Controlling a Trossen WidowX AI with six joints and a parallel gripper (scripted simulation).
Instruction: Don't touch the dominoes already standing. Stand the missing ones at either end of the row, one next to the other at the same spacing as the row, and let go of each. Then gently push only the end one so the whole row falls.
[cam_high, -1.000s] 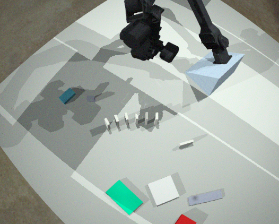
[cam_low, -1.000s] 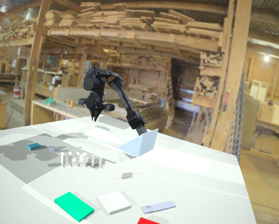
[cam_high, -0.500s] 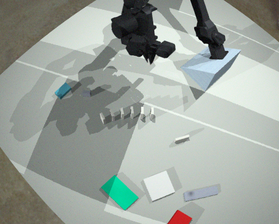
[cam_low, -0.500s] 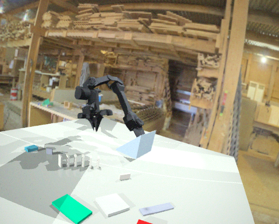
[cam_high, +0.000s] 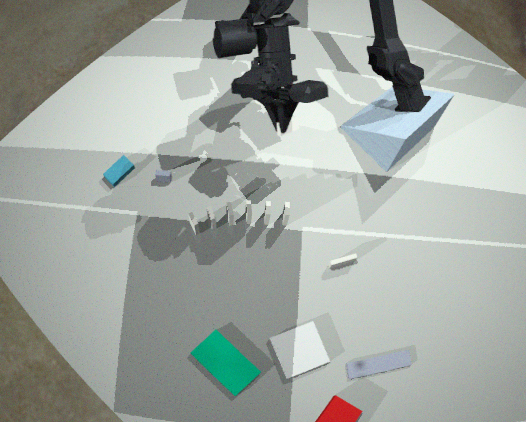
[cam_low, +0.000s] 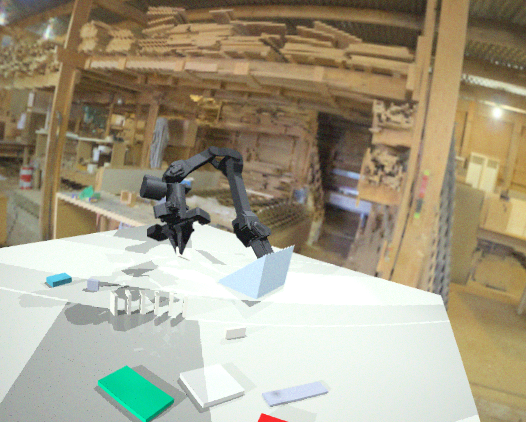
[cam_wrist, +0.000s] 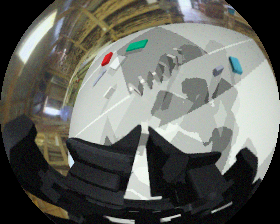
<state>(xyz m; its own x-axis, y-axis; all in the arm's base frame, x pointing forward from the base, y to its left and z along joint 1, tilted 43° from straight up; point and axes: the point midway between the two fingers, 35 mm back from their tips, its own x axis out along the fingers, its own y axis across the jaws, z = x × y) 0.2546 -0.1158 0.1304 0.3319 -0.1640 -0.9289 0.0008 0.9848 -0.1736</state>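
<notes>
From above, a black claw (cam_high: 282, 130) (cam_low: 181, 253) (cam_wrist: 143, 128) hangs empty at one o'clock from six standing dominoes (cam_high: 248, 212) (cam_low: 157, 302) (cam_wrist: 142, 82); another domino (cam_high: 343, 261) (cam_low: 236, 333) (cam_wrist: 109, 92) lies at four o'clock.

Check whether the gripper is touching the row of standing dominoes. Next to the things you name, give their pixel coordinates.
Apart. The top view shows tabletop between the gripper's (cam_high: 281, 131) (cam_low: 181, 255) (cam_wrist: 145, 129) fingertips and the standing dominoes (cam_high: 248, 212) (cam_low: 143, 303) (cam_wrist: 154, 76).
</notes>
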